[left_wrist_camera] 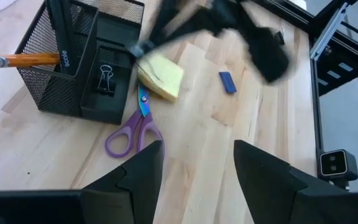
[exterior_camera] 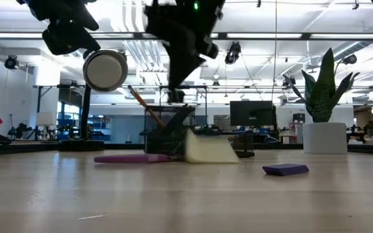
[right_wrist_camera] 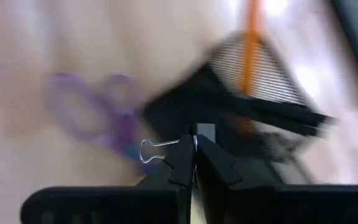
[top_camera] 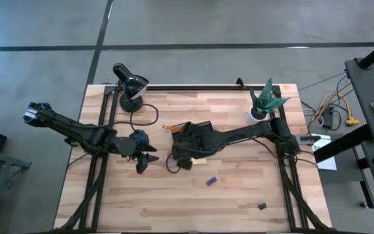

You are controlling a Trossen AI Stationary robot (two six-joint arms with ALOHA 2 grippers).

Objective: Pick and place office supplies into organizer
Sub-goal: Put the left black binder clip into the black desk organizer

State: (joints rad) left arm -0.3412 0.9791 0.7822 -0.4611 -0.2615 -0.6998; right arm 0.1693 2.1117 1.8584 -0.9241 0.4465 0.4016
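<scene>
"Office supplies, then: which one do you have?"

"A small binder clip with silver wire handles (right_wrist_camera: 156, 149). My right jaws are pinched tight on it, and a wire loop sticks out to one side. They hang over the near edge of the black wire-mesh organizer (left_wrist_camera: 48, 93), just beside the yellow sticky-note pad (left_wrist_camera: 161, 76)."

"So the step in hand is the drop?"

"I judge so. The clip is carried but not yet released. Next I need to line it up over the low front compartment, where another black binder clip (left_wrist_camera: 106, 78) already lies. Then I part the jaws without knocking the mesh wall or the orange pencil (left_wrist_camera: 23, 60) leaning out of the tall section."

"And your other arm?"

"My left jaws stand partly open and hold nothing. They wait above the desk (top_camera: 239, 208) on the organizer's left."

"What remains out?"

"The purple-handled scissors (left_wrist_camera: 132, 127) lie flat against the organizer. A small purple block (left_wrist_camera: 227, 81) is well apart, and a tiny black clip (top_camera: 262, 206) sits near the desk's front right."

"Any writing?"

"There's a small white word on the black pen-like item standing in the organizer. It looks like 'scale', but I can't be sure."
</scene>
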